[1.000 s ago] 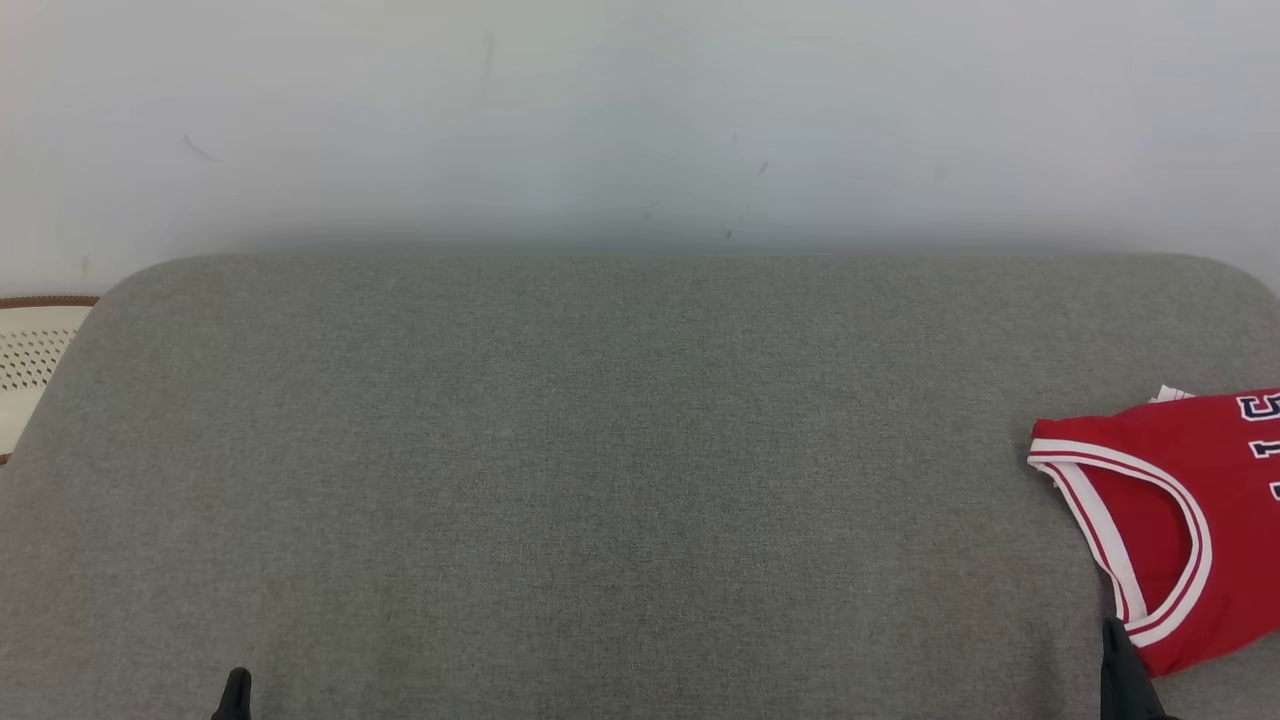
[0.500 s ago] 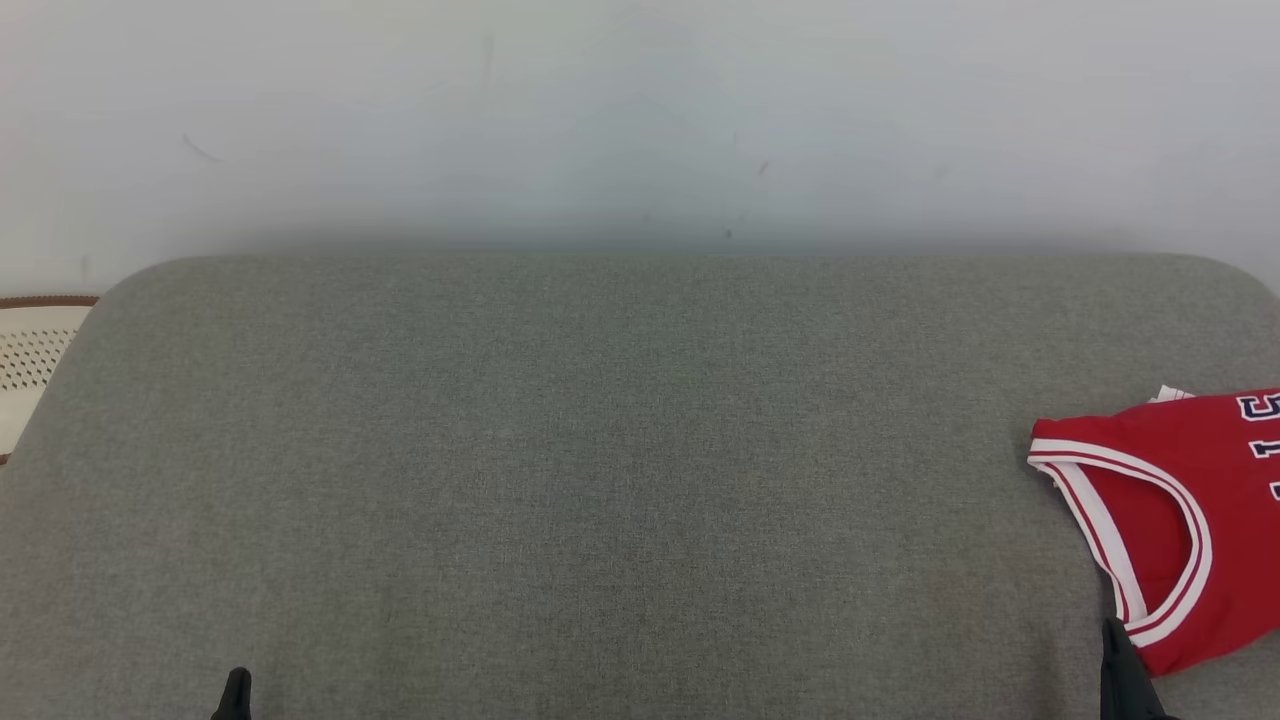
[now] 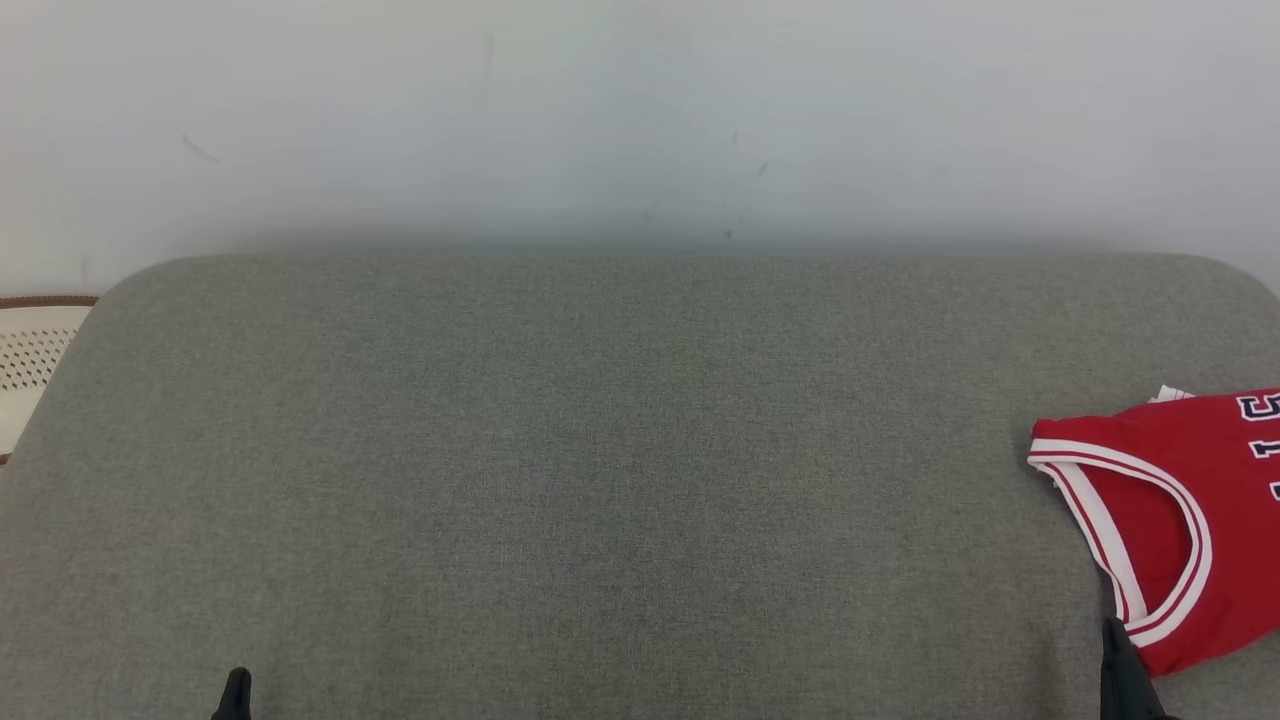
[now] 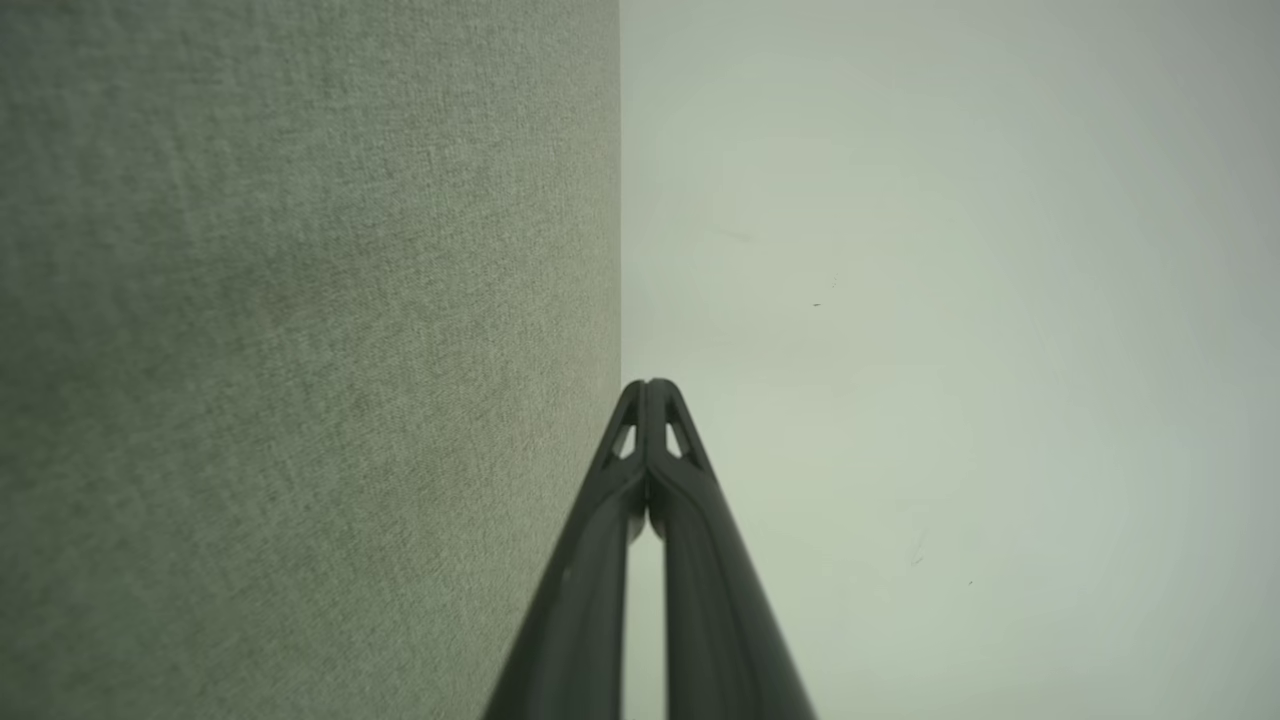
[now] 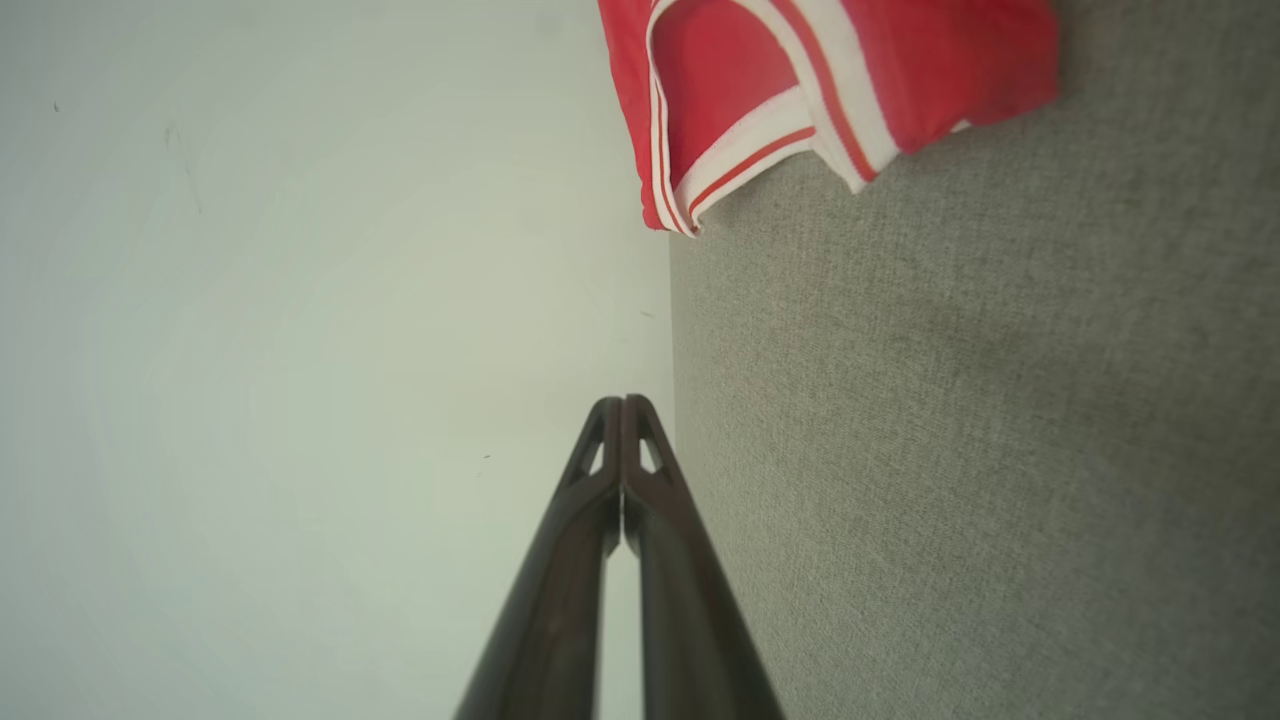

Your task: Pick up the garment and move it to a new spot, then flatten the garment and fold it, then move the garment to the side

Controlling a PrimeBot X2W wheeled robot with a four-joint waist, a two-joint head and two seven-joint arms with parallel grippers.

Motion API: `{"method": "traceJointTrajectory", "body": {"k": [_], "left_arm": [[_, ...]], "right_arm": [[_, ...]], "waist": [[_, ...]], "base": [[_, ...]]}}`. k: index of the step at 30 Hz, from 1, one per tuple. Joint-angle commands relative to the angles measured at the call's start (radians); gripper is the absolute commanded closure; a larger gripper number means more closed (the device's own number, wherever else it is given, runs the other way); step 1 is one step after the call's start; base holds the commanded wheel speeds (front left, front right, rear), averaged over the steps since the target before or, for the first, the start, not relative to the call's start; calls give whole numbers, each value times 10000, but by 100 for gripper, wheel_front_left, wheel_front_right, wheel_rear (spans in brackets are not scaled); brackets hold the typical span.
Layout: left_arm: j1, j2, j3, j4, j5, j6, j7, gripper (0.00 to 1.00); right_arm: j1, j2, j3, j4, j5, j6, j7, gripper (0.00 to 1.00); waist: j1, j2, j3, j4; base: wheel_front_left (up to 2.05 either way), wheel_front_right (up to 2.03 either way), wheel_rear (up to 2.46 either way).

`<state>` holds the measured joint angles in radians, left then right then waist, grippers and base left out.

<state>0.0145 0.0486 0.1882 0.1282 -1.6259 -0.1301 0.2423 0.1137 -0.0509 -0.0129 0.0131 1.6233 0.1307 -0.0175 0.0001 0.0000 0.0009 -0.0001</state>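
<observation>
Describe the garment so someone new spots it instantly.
A wide grey cushion sits before a pale wall. The garment lies at the cushion's right edge. It is a red sleeveless jersey with white-striped trim and dark lettering, vivid against the plain grey.

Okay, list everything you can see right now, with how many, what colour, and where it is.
garment: one, red with white trim and dark lettering, on the cushion's right edge, partly out of the head view
cushion: one, grey woven fabric, spread across the foreground
wall: one, pale, behind the cushion
perforated item: one, cream with a brown rim, far left beside the cushion
left pincer: one, dark, shut, lower left over the cushion
right pincer: one, dark, shut, lower right by the garment's near edge
</observation>
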Motion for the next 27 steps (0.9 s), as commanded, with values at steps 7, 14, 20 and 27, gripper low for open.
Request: {"method": "traceJointTrajectory", "body": {"k": [7, 14, 20, 27], "left_arm": [[-11, 31, 46, -21, -22, -18, 23, 100], [-11, 31, 46, -21, -22, -18, 22, 100], [-11, 31, 46, -22, -22, -18, 22, 100], [-11, 31, 46, -22, -22, -18, 22, 100]], "right_arm": [[109, 18, -16, -37, 62, 2, 34, 100], [109, 16, -15, -37, 63, 0, 34, 100], [109, 16, -15, -38, 63, 0, 33, 100], [109, 16, -14, -38, 63, 2, 33, 100]], "waist": [[-1, 0, 0, 0], [-1, 0, 0, 0], [-1, 0, 0, 0], [-1, 0, 0, 0]], "base": [[0, 0, 0], [0, 0, 0], [0, 0, 0], [0, 0, 0]]}}
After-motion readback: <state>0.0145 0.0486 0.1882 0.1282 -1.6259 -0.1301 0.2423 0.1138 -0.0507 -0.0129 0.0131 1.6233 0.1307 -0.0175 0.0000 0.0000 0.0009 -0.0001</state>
